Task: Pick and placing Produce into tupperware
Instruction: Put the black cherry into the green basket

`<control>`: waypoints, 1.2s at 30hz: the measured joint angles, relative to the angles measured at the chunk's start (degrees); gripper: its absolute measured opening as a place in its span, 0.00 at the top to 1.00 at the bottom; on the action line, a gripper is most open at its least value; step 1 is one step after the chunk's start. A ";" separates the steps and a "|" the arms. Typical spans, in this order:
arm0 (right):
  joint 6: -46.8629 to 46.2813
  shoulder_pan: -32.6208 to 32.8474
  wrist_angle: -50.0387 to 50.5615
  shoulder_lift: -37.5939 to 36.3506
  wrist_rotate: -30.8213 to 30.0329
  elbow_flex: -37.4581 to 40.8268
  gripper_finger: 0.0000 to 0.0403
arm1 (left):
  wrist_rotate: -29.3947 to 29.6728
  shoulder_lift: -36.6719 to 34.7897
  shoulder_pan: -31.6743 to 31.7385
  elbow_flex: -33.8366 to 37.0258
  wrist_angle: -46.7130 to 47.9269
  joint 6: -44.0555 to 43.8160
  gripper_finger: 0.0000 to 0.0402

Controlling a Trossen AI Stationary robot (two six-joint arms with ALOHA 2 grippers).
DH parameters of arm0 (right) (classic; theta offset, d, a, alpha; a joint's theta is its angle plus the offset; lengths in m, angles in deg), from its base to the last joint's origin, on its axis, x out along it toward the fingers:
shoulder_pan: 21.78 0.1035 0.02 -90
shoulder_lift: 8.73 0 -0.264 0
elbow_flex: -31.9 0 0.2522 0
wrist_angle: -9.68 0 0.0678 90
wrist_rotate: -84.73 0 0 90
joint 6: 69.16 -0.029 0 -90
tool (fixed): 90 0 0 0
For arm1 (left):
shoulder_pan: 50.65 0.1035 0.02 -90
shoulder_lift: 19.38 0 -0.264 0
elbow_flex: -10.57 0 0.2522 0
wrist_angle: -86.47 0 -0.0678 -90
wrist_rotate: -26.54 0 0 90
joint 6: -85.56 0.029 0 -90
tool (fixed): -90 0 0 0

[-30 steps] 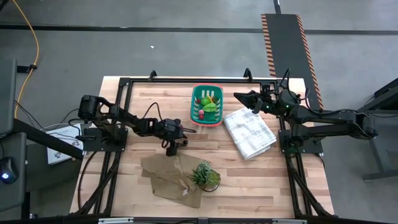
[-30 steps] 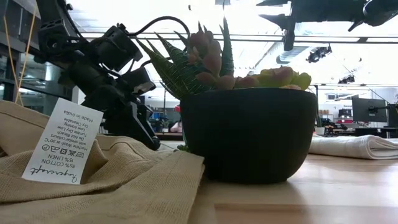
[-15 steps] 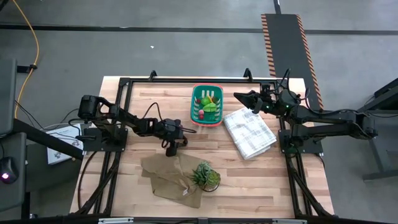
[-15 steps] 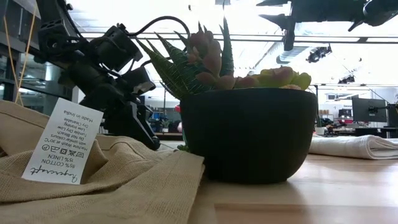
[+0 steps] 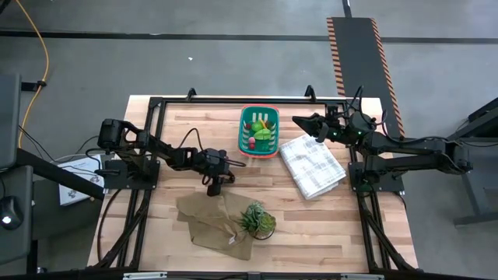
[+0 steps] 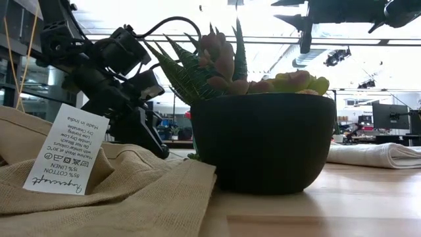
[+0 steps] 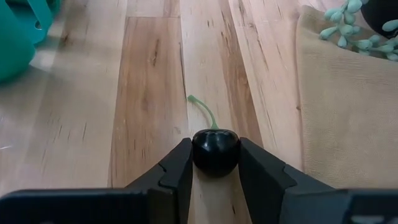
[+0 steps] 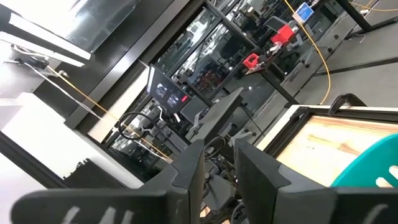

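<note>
pinching a dark cherry (image 7: pixel 215 151) by its sides, your left gripper (image 7: pixel 215 163) sat low over the bare wood, its two fingers (image 7: pixel 179 171) pressed against the fruit with no gap showing. seen against the table (image 5: pixel 187 152), the cherry had its pale green stem pointing away from the wrist, so coming at it slanted down from behind made sense: the stem stayed out of the squeeze. the teal tupperware (image 5: pixel 258 131) stood nearby toward the far edge of the table, already carrying light green lumps, a yellow piece and a small red one, so the carry looked short. you had parked the right gripper (image 5: pixel 299 120) in the air just beside the basket, over the corner of the white checked cloth (image 5: pixel 313 166), likely to leave the left arm room; its jaws stood slightly apart and held nothing.

from overhead you could not see the cherry at all, since the left wrist covered it. the low camera was mostly blocked by the black plant pot (image 6: pixel 263 141) and the tan cloth (image 6: pixel 99 191) with its care label. whether the cherry had lifted off the wood could not be told.
</note>
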 joint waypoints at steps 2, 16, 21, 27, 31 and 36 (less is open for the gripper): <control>0.01 -0.02 0.00 0.02 0.13 0.00 0.80 | -0.01 0.00 0.01 0.00 0.01 -0.04 0.75; 0.17 -0.01 0.00 0.01 0.39 0.00 0.80 | -1.96 -0.06 0.00 0.02 -2.66 -4.32 0.76; 0.14 -0.02 0.00 0.00 0.41 0.00 0.80 | -3.86 -0.14 0.02 -2.48 -2.31 -5.60 0.76; 0.17 0.00 0.02 0.00 0.78 0.00 0.80 | -5.65 -0.17 0.02 -8.03 2.53 -5.40 0.76; 0.17 0.00 0.04 0.00 1.45 0.00 0.80 | -7.05 -0.17 0.02 -12.35 7.56 -4.09 0.76; 0.19 -0.02 0.00 -0.06 2.26 0.00 0.80 | -7.55 -0.17 0.09 -19.18 16.55 -3.23 0.76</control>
